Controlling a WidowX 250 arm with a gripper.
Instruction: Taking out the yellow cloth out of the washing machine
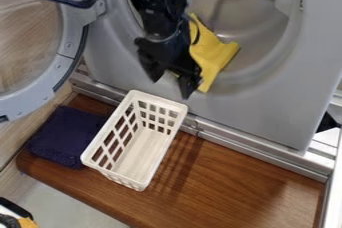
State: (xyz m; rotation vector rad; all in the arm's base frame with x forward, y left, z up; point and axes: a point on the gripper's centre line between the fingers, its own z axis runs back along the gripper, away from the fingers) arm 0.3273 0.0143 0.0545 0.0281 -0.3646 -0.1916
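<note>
"One washing machine (274, 99) took up most of the view, its round door (69, 44) swung open on the left. What was the black arm (157, 7) doing there?"

"It hung in front of the opening, with the gripper (170, 87) low by the rim. The two fingers stood spread, and the yellow cloth (215, 54) lay over the lower lip, just right of them. I saw no sure pinch on it."

"So how was it best done?"

"I'd have judged the grip to be the step in hand: straddle a thick fold, close firmly, then lift clear of the lip before drawing outward. A pinch on one thin edge could have slipped."

"And the room?"

"Pale floor (60, 202) showed at lower left, beyond the wooden bench (234, 182). The white basket (137, 179) sat against the bench's machine-side edge, towards the left end. Smaller still, a folded navy cloth (65, 137) lay at the bench's upper left corner, just beside the basket."
</note>
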